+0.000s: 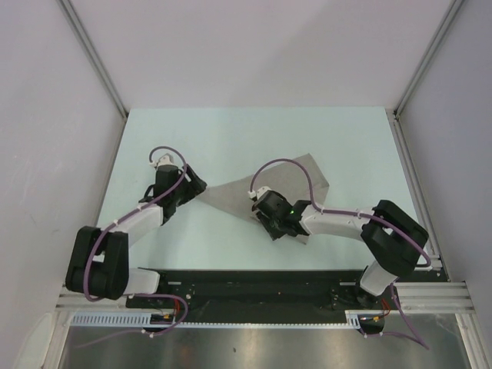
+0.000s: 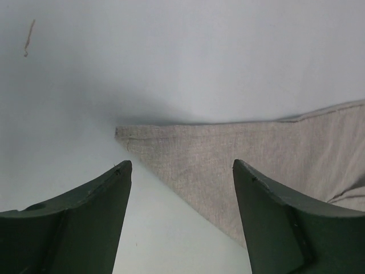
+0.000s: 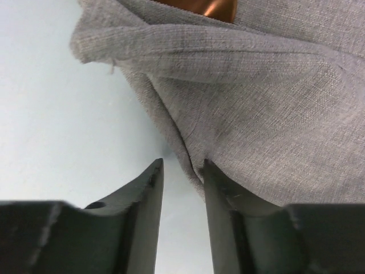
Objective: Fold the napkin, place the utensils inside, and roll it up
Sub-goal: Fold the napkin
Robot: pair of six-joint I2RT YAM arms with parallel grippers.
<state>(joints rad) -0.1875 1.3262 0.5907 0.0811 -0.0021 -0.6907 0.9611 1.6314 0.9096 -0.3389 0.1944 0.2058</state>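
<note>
Centrally on the bench (image 1: 231, 138) lay the napkin (image 1: 231, 192), tapering to a point toward the left of the overhead frame. The left gripper (image 2: 179, 165) hovered at that point, its fingers (image 2: 85, 211) wide apart and gripping nothing. The right gripper (image 3: 182, 162) sat at the napkin's lower edge, fingers (image 3: 137, 211) narrowly apart, with bare bench showing in the gap. A coppery sliver, probably the spoon (image 3: 219, 7), peeked from a fold at the top of the right wrist view. Rolling could go crooked: a one-sided pull might drag the cloth and let the spoon slide out.
</note>
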